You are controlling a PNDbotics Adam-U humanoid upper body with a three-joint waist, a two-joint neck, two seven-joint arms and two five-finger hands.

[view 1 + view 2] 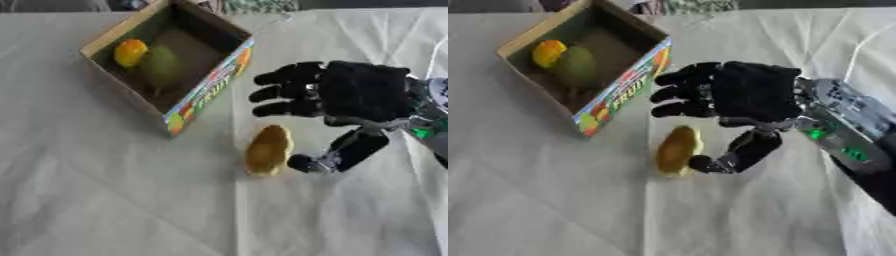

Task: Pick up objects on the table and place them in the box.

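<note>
A cardboard box [206, 91] with a colourful printed side stands at the upper left. Inside it lie an orange-yellow fruit [130, 52] and a green fruit [163, 65]. On the white cloth below the box lies a yellow-brown oblong bun [268, 149]. My right hand [354, 90] hovers just right of and above it, open, with its fingers spread toward the box and its thumb [341, 154] reaching down beside the bun's right edge. Whether the thumb touches the bun I cannot tell. My left hand shows in neither view.
A creased white tablecloth [114, 190] covers the table. My right forearm [850, 135] with green lights enters from the right. Patterned fabric [258, 6] shows at the far edge.
</note>
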